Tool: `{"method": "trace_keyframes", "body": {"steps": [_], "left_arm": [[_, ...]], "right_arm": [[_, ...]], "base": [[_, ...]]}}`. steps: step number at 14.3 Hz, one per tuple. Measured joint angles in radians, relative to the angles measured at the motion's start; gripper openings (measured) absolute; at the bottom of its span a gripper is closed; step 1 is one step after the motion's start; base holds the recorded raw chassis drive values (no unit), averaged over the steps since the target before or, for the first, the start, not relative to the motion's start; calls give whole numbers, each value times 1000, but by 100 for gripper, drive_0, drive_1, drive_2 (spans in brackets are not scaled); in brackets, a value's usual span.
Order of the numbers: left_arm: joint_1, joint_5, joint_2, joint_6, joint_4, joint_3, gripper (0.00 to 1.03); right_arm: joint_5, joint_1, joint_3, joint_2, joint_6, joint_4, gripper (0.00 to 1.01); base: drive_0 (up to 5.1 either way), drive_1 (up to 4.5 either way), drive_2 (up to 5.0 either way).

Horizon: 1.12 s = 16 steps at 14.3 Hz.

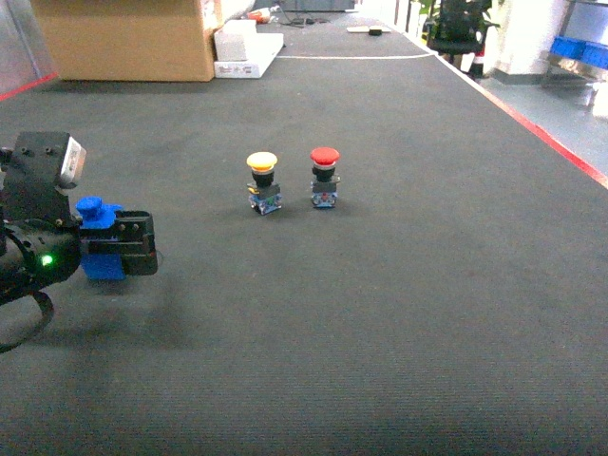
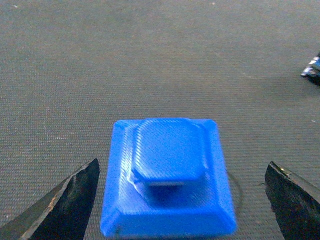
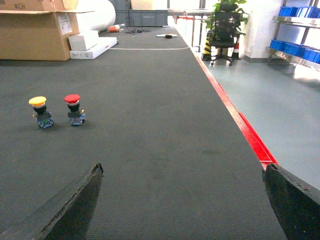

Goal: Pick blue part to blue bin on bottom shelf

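Left gripper [image 2: 180, 200]: jaws spread wide, one dark finger [image 2: 65, 202] at each lower corner of the left wrist view, both clear of the object between them. No contact seen.

Blue part [image 2: 168, 177]: count 1. It sits on the dark grey ribbed mat [image 2: 150, 60] directly between the two left fingers, with a gap on either side. Stepped shape: wide base, raised octagon-like top. In the head view it shows partly behind the left gripper body at the left edge [image 1: 100, 237].

Right gripper [image 3: 182, 205]: jaws also spread wide, two finger tips in the lower corners of the right wrist view, nothing between them but mat.

Push-button switches: count 2, standing upright just beside each other near mid-mat, well apart from the blue part. Yellow-capped switch [image 1: 263, 182] on the left, red-capped switch [image 1: 325, 177] on the right.

Farther out: 1 large cardboard box [image 1: 128, 38], 1 black office chair [image 3: 223, 30], blue crates on a steel rack [image 3: 295, 35] at far right; crate count not readable.
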Motion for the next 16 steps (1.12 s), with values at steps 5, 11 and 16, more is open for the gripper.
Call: {"method": "trace_keyframes", "body": {"steps": [5,11,16], "left_arm": [[25,-2,100,21,-27,97,81],[3,20,-32,11,94,-82,45],[-103,-116,-737,-15,-100,-486,45]], "right_arm": [[0,0,0,0,0,0,98],[0,0,0,0,0,0,98],[0,0,0,0,0,0,98]], "base": [[0,0,0],[0,0,0],[0,0,0]]}}
